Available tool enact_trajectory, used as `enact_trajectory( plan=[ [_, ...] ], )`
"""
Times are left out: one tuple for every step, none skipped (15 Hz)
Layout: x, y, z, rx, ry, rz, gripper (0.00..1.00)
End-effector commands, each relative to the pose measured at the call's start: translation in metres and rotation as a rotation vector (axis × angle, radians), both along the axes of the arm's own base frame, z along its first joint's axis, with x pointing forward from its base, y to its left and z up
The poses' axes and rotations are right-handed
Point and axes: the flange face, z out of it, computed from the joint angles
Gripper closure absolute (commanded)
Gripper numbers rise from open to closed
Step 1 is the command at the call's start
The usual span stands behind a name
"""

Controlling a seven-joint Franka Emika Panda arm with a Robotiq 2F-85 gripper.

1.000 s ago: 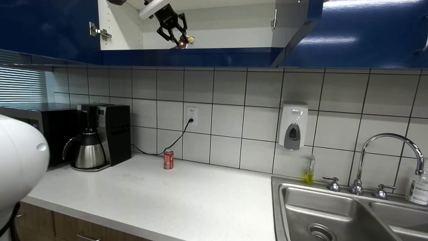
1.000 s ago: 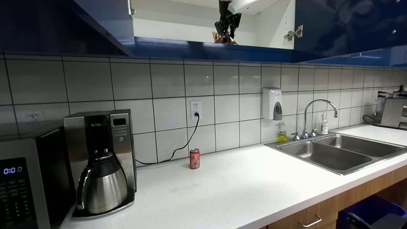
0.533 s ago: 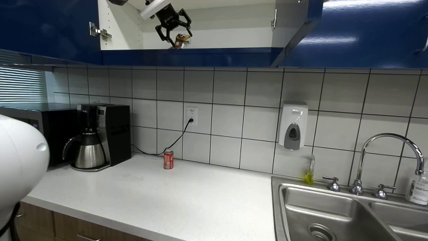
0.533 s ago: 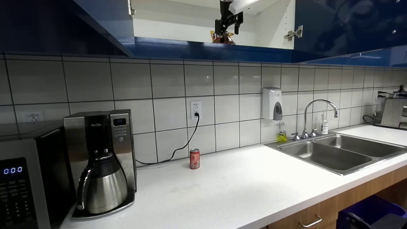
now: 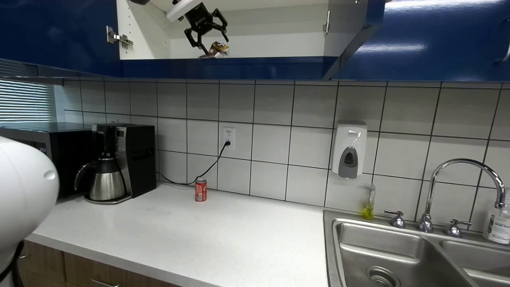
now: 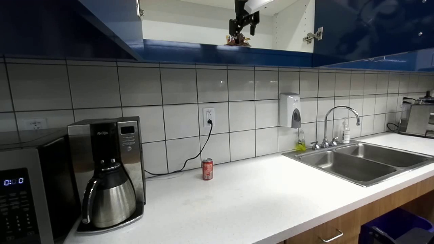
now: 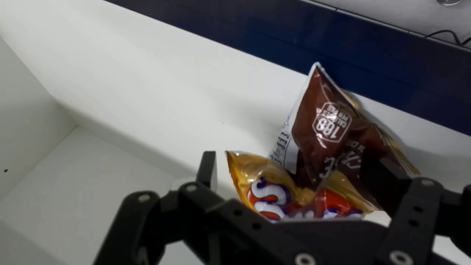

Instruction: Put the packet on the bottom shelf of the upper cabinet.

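- My gripper point(image 5: 217, 46) is spread, gripping nothing.
- The packet point(image 7: 325, 129) lies on the shelf point(image 7: 165, 84) between my fingers point(image 7: 208, 167), brown end toward the front lip point(image 7: 368, 55).
- One overlaps it, contact unclear: I'd withdraw straight.

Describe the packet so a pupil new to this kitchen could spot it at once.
Look above the counter to the open blue cabinet. Near the front of its bottom shelf lies the packet, by the tool. Shiny brown and gold with printed lettering, it stands out from the white shelf and black tool.
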Motion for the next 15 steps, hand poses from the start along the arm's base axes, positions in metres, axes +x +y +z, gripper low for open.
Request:
enact_trajectory(
  plan=[
    [-0.017, 0.004, 0.01, -0.014, -0.014, 0.011, 0.0],
    [-0.02, 0.005, 0.013, -0.015, -0.02, 0.013, 0.0],
    [-0.023, 0.006, 0.016, -0.015, -0.024, 0.013, 0.0],
    [-0.027, 0.007, 0.019, -0.014, -0.03, 0.014, 0.0],
    [-0.031, 0.008, 0.021, -0.016, -0.037, 0.016, 0.0],
    [-0.034, 0.009, 0.023, -0.016, -0.038, 0.017, 0.0],
    [-0.038, 0.01, 0.024, -0.01, -0.038, 0.017, 0.0],
    [-0.043, 0.012, 0.024, -0.008, -0.038, 0.019, 0.0],
    [-0.048, 0.013, 0.023, -0.002, -0.037, 0.021, 0.0],
    [-0.053, 0.014, 0.022, 0.004, -0.033, 0.02, 0.0],
    [-0.058, 0.016, 0.02, 0.008, -0.032, 0.018, 0.0],
    [-0.064, 0.018, 0.017, 0.019, -0.02, 0.01, 0.0],
    [-0.07, 0.02, 0.013, 0.029, -0.011, 0.011, 0.0],
    [-0.076, 0.021, 0.01, 0.04, -0.001, -0.002, 0.0],
    [-0.083, 0.023, 0.006, 0.044, 0.0, -0.011, 0.0]
  ],
)
